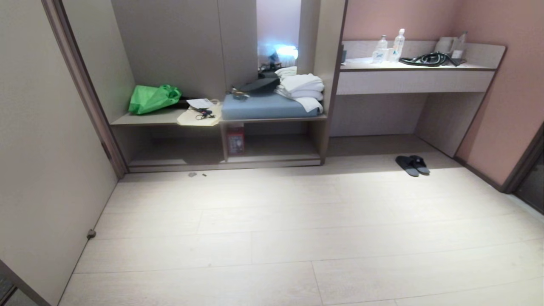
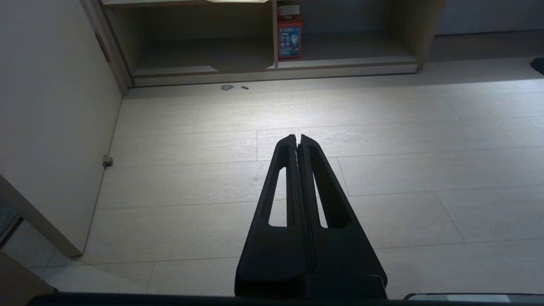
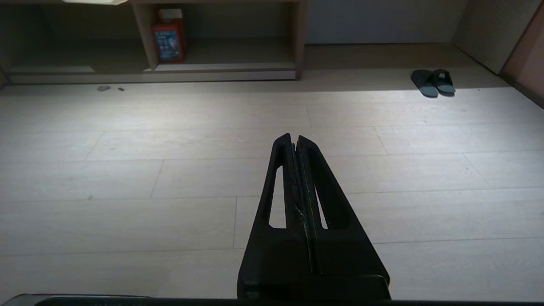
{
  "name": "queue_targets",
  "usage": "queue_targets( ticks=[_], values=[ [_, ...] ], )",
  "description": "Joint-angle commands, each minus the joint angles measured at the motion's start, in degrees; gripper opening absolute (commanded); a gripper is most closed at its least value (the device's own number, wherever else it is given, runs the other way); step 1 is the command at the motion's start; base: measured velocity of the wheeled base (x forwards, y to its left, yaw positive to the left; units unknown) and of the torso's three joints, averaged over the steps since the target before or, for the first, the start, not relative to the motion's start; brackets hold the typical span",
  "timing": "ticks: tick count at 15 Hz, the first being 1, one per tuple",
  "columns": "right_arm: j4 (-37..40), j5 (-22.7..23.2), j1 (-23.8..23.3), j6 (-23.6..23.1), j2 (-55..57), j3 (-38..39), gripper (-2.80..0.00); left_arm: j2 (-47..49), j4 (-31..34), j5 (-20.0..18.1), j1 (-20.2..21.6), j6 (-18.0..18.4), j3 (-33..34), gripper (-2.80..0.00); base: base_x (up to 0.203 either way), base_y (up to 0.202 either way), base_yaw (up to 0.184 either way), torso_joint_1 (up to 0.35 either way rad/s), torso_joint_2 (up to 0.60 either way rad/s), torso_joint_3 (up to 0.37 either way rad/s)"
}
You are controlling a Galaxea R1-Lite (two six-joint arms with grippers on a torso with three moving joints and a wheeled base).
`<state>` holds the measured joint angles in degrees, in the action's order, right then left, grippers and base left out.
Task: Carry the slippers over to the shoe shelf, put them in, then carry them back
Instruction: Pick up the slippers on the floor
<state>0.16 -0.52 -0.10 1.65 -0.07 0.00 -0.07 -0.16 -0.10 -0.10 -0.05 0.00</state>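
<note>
The dark slippers (image 1: 412,165) lie side by side on the pale wood floor, in front of the desk recess at the right; the right wrist view has the slippers (image 3: 432,82) far ahead. The shoe shelf (image 1: 276,146) is the low open cubby under the blue cushion, with a red box at its left end. Neither arm shows in the head view. My left gripper (image 2: 298,137) is shut and empty above bare floor. My right gripper (image 3: 294,137) is likewise shut and empty, well short of the slippers.
A wider cubby (image 1: 170,148) adjoins on the left, under a green bag (image 1: 153,98) and a tote. Folded towels (image 1: 302,89) sit on the cushion. Bottles (image 1: 393,46) and a cable lie on the desk. Walls stand left and right; small debris (image 1: 193,174) lies before the bench.
</note>
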Motion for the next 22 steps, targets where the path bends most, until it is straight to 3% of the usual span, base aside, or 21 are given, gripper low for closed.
queue_targets(
  ticks=[1, 8, 22],
  values=[
    [0.0, 0.0, 0.0, 0.0, 0.1, 0.0, -2.8, 0.1, 0.0, 0.0, 0.0, 0.0, 0.0, -2.8, 0.0, 0.0, 0.0, 0.0, 0.0, 0.0],
    [0.0, 0.0, 0.0, 0.0, 0.1, 0.0, -2.8, 0.1, 0.0, 0.0, 0.0, 0.0, 0.0, -2.8, 0.0, 0.0, 0.0, 0.0, 0.0, 0.0],
    [0.0, 0.0, 0.0, 0.0, 0.1, 0.0, -2.8, 0.1, 0.0, 0.0, 0.0, 0.0, 0.0, -2.8, 0.192, 0.0, -0.001, 0.002, 0.0, 0.003]
  ],
)
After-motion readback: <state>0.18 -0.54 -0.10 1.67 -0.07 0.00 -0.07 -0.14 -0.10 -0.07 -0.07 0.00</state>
